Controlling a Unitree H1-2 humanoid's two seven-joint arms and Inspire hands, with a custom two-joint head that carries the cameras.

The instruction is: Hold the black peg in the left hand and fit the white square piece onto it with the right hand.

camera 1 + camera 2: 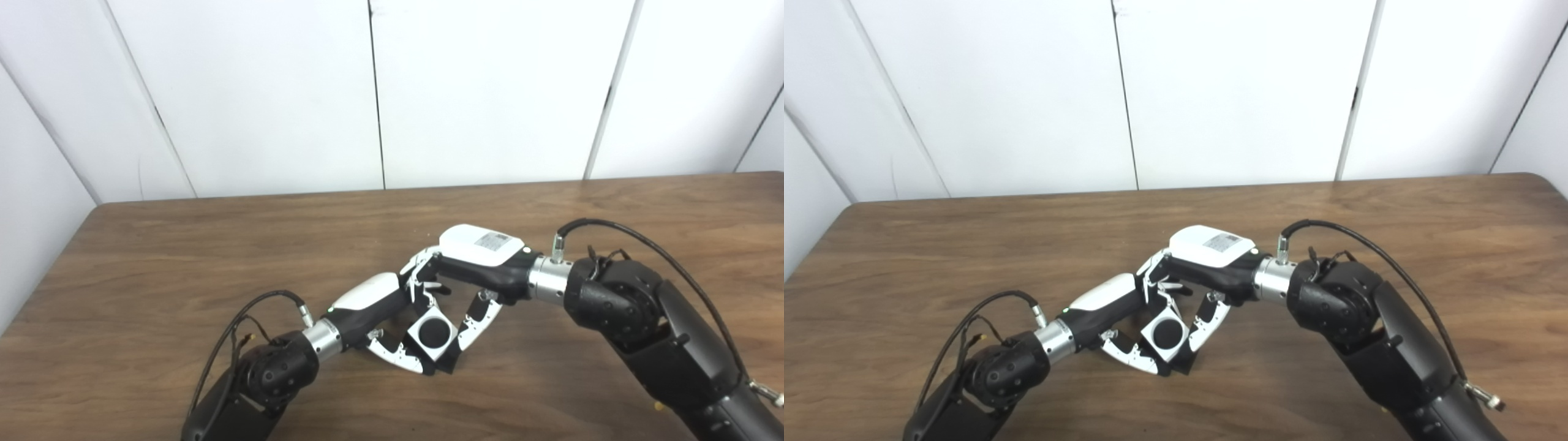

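The white square piece (418, 336) is held between both hands low over the wooden table (184, 257), near its middle. A black round end shows in its central hole; this is the black peg (433, 331), with more black below the piece. My left hand (383, 306) reaches in from the lower left, thumb under and fingers above, shut around the peg side. My right hand (474, 263) comes from the right, its thumb and fingers closed on the white piece's edges. The fingers of both hands overlap and hide the rest of the peg. The piece also shows in the right eye view (1151, 338).
The brown table stretches to a white panelled wall (380, 92) at the back. Black cables (643, 245) loop off both wrists. The table's left edge (43, 275) is in view.
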